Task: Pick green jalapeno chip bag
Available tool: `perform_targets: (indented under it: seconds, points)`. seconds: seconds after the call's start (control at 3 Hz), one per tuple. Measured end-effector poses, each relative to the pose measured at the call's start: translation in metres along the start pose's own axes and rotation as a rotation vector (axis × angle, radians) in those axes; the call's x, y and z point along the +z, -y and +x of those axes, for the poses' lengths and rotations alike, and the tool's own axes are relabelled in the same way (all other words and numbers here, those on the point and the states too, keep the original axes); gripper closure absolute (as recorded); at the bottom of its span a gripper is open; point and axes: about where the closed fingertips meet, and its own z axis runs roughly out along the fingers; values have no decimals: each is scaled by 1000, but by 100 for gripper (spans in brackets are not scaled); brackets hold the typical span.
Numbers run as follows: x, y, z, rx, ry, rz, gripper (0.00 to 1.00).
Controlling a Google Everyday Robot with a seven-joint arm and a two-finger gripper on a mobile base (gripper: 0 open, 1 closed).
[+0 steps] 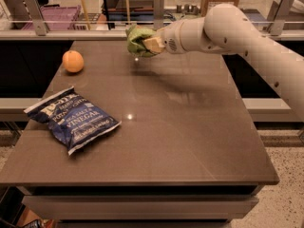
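Camera view looks down at your brown table [190, 141] from the near side. Your gripper [145, 43] is at the far edge, a bit left of centre, and it is pinching the green chip bag [135, 36]. One tan finger [153, 44] shows pressed against the bag's right side; the other is hidden behind the crumpled green foil. The bag is bunched up in the grip, with a dark patch on the tabletop just under it. Its lower edge hangs clear of the surface. Your white arm [228, 30] comes in from the right side, running roughly level over the far right part of the table and then dropping down toward the right edge of the picture. The orange [73, 61] sits on the far left of the table, well apart from the gripper. The blue bag [73, 120] lettered VINEGAR lies flat near the left front, turned at an angle, well apart from the green one. A purple crate [59, 17] sits beyond the table, far left.
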Motion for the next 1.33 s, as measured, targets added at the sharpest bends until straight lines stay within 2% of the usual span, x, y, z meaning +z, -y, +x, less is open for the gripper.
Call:
perform_targets:
  seconds: [1.0,1.33]
  points:
    - [-37,2,-42,-74,66,49,100]
    - [-49,0,-69,-124,77,72,100]
